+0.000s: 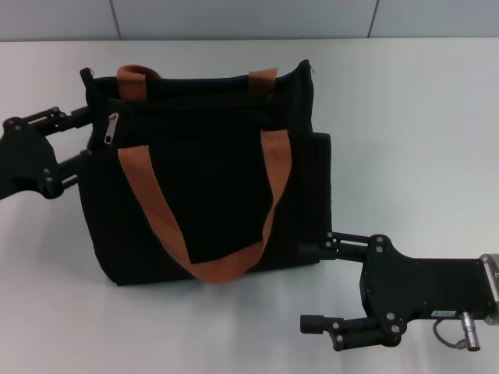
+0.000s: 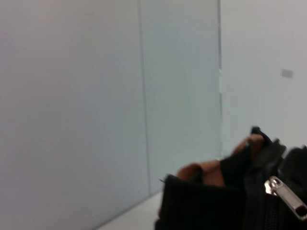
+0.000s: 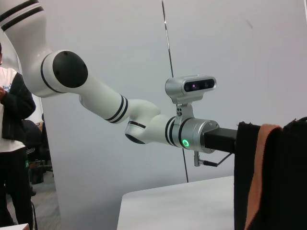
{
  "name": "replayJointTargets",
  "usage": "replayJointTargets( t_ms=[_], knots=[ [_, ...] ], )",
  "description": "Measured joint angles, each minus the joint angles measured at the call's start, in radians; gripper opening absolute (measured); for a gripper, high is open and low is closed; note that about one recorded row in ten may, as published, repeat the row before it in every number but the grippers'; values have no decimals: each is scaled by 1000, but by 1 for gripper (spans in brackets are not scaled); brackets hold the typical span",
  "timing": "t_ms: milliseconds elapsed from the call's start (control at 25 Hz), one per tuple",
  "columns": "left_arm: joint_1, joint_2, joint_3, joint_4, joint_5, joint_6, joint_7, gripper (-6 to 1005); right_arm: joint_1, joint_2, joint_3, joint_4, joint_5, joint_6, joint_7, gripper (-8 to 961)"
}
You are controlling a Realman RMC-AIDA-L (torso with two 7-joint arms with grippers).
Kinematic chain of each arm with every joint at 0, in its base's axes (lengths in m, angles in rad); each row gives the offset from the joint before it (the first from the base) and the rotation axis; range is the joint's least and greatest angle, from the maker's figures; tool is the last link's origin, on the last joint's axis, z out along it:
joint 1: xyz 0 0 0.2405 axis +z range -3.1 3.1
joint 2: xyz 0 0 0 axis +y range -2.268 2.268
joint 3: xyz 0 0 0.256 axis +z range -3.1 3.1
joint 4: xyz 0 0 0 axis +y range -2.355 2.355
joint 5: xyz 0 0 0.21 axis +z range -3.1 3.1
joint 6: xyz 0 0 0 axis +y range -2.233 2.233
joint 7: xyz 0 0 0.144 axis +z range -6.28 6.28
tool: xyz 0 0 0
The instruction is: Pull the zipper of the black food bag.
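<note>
The black food bag (image 1: 210,195) stands on the white table (image 1: 405,117), one of its two orange-brown handles (image 1: 144,195) hanging over the front. The silver zipper pull (image 1: 112,128) hangs at the bag's upper left corner and also shows in the left wrist view (image 2: 288,196). My left gripper (image 1: 81,139) is open at the bag's left side, its fingers touching or nearly touching the fabric just left of the pull. My right gripper (image 1: 309,287) is open by the bag's lower right corner, with its upper finger (image 1: 316,251) at the bag's edge. The bag also shows in the right wrist view (image 3: 288,182).
A grey wall (image 1: 234,19) runs behind the table's far edge. In the right wrist view my left arm (image 3: 120,108) reaches in toward the bag, and a person (image 3: 14,143) stands far off beyond the table.
</note>
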Motion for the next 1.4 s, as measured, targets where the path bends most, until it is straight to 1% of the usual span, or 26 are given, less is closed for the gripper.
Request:
replayJointTargets(
  t_ms=[80, 280, 320, 440, 480, 520, 560, 600, 720, 840, 920, 960, 1000, 1120, 1160, 1240, 1320, 1360, 1400],
  knots=[
    [2, 0, -12, 0, 0, 7, 0, 724, 0, 0, 0, 0, 0, 0, 0, 822],
    [4, 2, -26, 1, 0, 12, 7, 527, 2, 0, 8, -1, 0, 2, 1, 821],
    [8, 1, -42, 4, 0, 24, 13, 487, 4, 0, 14, -1, 0, -2, 1, 820],
    [8, 1, -50, 5, 0, 50, 13, 303, 11, 0, 43, -2, 0, -31, 15, 820],
    [5, 1, -56, 7, 0, 91, 14, 242, 14, 0, 55, -3, 0, -45, 27, 820],
    [4, 0, -57, 8, 0, 103, 13, 207, 20, 0, 72, -8, 0, -67, 53, 820],
    [1, 0, -58, 8, 0, 117, 13, 172, 36, 0, 112, -23, 0, -112, 120, 820],
    [-5, -1, -58, 8, 0, 133, 10, 136, 36, 0, 112, -23, 0, -112, 120, 820],
    [-20, -8, -57, 8, 0, 143, 3, 31, 63, 0, 162, -46, 0, -178, 217, 820],
    [-38, -15, -56, 8, 0, 144, -6, 28, 99, -1, 197, -65, 2, -219, 312, 820],
    [-51, -17, -54, 8, 1, 140, -14, 25, 125, -1, 213, -74, 2, -221, 376, 821],
    [-55, -17, -54, 8, 1, 136, -18, 24, 150, -1, 228, -79, 3, -214, 427, 821],
    [-55, -17, -54, 8, 1, 136, -18, 23, 150, -1, 228, -79, 3, -214, 427, 821],
    [-58, -17, -66, 8, 1, 126, -25, 22, 189, -1, 269, -81, 4, -206, 503, 821],
    [-62, -17, -79, 4, 1, 112, -32, 22, 209, -1, 287, -83, 6, -195, 544, 821],
    [-66, -18, -86, 3, 1, 101, -44, 22, 219, -2, 292, -85, 9, -181, 573, 821],
    [-79, -23, -89, 3, 1, 82, -77, 22, 238, -2, 296, -94, 17, -140, 625, 821],
    [-93, -33, -86, 5, 1, 77, -99, 22, 254, -2, 291, -103, 22, -111, 649, 821],
    [-93, -33, -86, 5, 1, 77, -99, 22, 254, -2, 291, -103, 22, -111, 649, 821]
  ],
)
